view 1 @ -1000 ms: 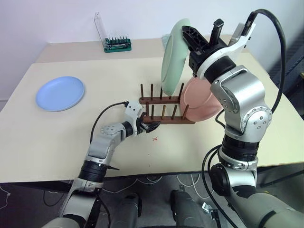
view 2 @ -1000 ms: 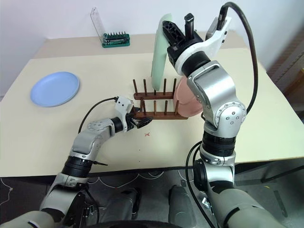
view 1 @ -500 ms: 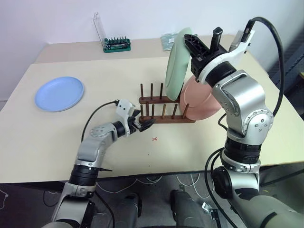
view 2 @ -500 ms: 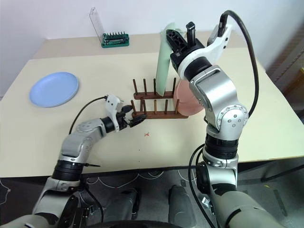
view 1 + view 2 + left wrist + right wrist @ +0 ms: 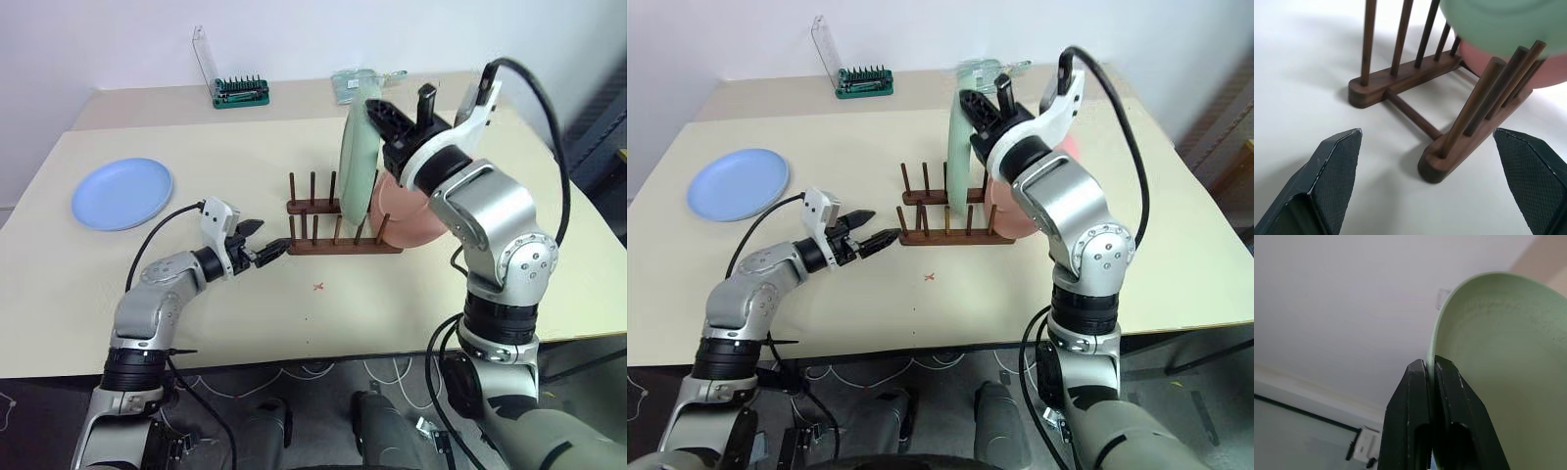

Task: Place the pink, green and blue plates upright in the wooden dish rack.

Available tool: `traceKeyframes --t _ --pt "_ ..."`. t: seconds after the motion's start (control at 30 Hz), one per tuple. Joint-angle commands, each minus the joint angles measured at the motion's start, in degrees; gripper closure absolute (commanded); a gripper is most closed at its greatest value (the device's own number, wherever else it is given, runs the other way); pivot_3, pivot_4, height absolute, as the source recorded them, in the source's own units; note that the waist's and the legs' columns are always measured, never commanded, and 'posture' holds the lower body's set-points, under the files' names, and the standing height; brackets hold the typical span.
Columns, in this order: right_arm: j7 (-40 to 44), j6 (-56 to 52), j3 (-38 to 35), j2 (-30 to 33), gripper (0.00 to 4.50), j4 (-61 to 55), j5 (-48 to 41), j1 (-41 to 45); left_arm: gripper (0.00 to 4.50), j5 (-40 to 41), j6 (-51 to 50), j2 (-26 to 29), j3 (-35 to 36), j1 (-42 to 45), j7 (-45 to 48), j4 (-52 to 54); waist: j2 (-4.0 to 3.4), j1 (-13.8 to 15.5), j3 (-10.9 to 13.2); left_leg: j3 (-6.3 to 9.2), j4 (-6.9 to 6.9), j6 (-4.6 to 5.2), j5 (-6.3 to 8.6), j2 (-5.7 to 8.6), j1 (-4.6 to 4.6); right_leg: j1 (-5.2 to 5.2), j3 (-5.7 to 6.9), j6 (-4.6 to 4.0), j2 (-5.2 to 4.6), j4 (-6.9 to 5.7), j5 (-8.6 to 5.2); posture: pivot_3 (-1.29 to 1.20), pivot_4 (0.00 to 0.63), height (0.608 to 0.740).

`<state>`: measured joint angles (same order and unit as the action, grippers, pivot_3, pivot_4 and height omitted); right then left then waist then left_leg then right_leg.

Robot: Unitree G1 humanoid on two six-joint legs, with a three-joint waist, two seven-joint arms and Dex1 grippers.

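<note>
The right gripper [image 5: 1431, 374], pinching the green plate's [image 5: 357, 166] rim, lowered it into the wooden dish rack [image 5: 338, 230] beside the pink plate [image 5: 407, 215]. The left gripper [image 5: 257, 243] backed off wide open; blue plate [image 5: 121, 192] still left.

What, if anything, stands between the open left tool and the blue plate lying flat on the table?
Nothing visible does. The blue plate lies alone on bare table, and the open left tool points away from it, toward the wooden dish rack.
</note>
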<state>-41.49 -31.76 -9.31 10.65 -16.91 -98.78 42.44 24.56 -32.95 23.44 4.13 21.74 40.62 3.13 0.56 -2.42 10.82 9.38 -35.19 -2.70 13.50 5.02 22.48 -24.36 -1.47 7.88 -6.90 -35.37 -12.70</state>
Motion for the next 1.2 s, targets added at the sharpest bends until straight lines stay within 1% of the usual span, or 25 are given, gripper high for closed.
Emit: traceKeyframes --t 0.03,0.33,0.4,0.43,0.53,0.57,0.7,0.77,0.83,0.9,0.93,1.0,1.07,1.13,1.2 --pt "0.7 -0.3 0.1 0.8 4.5 -2.6 -0.5 0.9 0.09 2.0 0.2 0.5 1.5 -0.4 0.1 3.6 0.0 0.0 0.0 0.0 0.0 0.0 0.0 0.0 0.0 0.0 0.0 0.0 0.0 0.0 0.0 0.0 0.15 0.74" --pt "0.8 -1.3 0.2 1.5 4.5 -2.0 -0.6 0.5 0.09 2.0 0.4 0.6 0.9 -1.3 -0.7 4.2 0.0 0.0 0.0 0.0 0.0 0.0 0.0 0.0 0.0 0.0 0.0 0.0 0.0 0.0 0.0 0.0 0.15 0.74" --pt "1.7 -1.3 0.2 1.5 3.84 -1.8 0.1 0.5 0.0 2.2 0.3 0.5 1.0 -1.3 -0.8 4.3 0.0 0.0 0.0 0.0 0.0 0.0 0.0 0.0 0.0 0.0 0.0 0.0 0.0 0.0 0.0 0.0 0.15 0.74" --pt "2.6 -1.3 0.2 1.7 3.58 -1.6 0.9 0.7 0.0 2.3 0.3 0.5 1.0 -1.3 -0.8 4.3 0.0 0.0 0.0 0.0 0.0 0.0 0.0 0.0 0.0 0.0 0.0 0.0 0.0 0.01 0.0 0.0 0.15 0.74" --pt "4.9 -1.6 -0.2 3.0 2.01 -1.0 3.4 1.9 0.0 2.4 0.3 0.5 1.1 -1.3 -0.8 4.4 0.0 0.0 0.0 -0.01 0.0 0.0 0.0 0.0 0.0 0.0 0.0 0.0 0.0 0.01 0.0 0.0 0.15 0.74" --pt "5.3 -1.9 -0.4 3.6 1.58 -0.8 4.0 2.2 0.0 2.5 0.3 0.5 1.2 -1.3 -0.9 4.4 0.0 0.0 0.0 0.0 0.0 0.0 0.0 0.0 0.0 0.0 0.0 0.0 0.0 0.01 0.0 0.0 0.15 0.74" --pt "6.1 -2.7 -0.6 5.3 1.58 -0.4 5.4 2.7 0.0 2.7 0.3 0.6 1.2 -1.4 -0.9 4.5 0.0 0.0 0.0 -0.01 0.0 0.0 0.0 0.0 0.0 0.0 0.0 0.0 0.0 0.01 0.0 0.0 0.15 0.74" --pt "11.1 -5.2 -0.3 9.8 1.58 0.6 10.0 3.9 0.0 2.8 0.6 0.7 1.4 -1.3 -1.1 4.4 0.0 0.1 0.0 -0.01 0.0 0.0 0.0 0.0 0.0 0.0 0.0 0.0 0.0 0.01 0.0 0.0 0.15 0.74" --pt "19.0 -6.6 0.3 14.6 1.58 1.8 15.5 5.5 0.0 3.1 0.8 1.1 2.1 -1.5 -1.2 4.9 0.0 0.2 0.0 -0.03 -0.02 0.0 0.0 0.01 0.02 0.02 0.0 0.0 0.0 0.05 0.0 0.0 0.15 0.74" --pt "25.1 -7.5 1.2 17.8 1.58 2.1 19.9 6.7 0.0 3.6 0.9 1.6 2.9 -1.8 -1.2 5.6 0.01 0.2 0.0 -0.05 -0.01 0.0 0.0 0.01 0.02 0.03 0.01 0.0 0.0 0.1 0.0 0.0 0.15 0.74" --pt "30.1 -7.9 2.9 21.1 1.58 1.1 24.3 7.6 0.0 3.6 1.6 2.1 4.2 -2.3 -1.4 6.0 0.01 0.2 0.0 -0.04 0.0 0.01 0.0 0.0 0.02 0.03 0.02 0.0 0.0 0.1 0.0 0.0 0.15 0.74" --pt "37.9 -8.2 5.8 25.6 1.58 -0.3 31.2 8.8 0.0 4.1 2.1 2.7 6.9 -2.7 -2.4 6.2 0.0 0.0 0.0 -0.07 0.01 0.01 0.0 0.0 0.03 0.02 0.01 0.0 0.0 0.12 0.0 0.0 0.15 0.74" --pt "46.9 -6.7 10.4 30.5 1.58 -2.6 40.0 9.4 0.0 4.8 2.6 2.5 11.0 -2.2 -5.5 5.1 -0.01 -0.1 0.0 -0.09 0.01 0.01 0.01 -0.01 0.02 0.02 0.01 0.01 0.0 0.14 0.0 0.0 0.15 0.74" --pt "52.4 -5.5 12.8 32.6 1.58 -3.7 45.5 9.4 0.0 5.0 2.9 2.4 13.1 -1.8 -7.4 4.6 0.02 -0.1 0.0 -0.09 0.01 0.0 0.01 -0.04 0.02 0.02 0.02 0.01 0.02 0.15 -0.01 0.0 0.15 0.74" --pt "59.3 -2.2 16.9 34.2 1.58 -5.7 52.8 8.4 0.0 2.3 2.0 1.7 18.5 2.1 -18.9 0.7 0.1 0.2 0.0 -0.1 -0.04 0.0 0.01 -0.04 0.02 0.04 0.02 0.02 0.01 0.16 -0.01 0.0 0.15 0.74"
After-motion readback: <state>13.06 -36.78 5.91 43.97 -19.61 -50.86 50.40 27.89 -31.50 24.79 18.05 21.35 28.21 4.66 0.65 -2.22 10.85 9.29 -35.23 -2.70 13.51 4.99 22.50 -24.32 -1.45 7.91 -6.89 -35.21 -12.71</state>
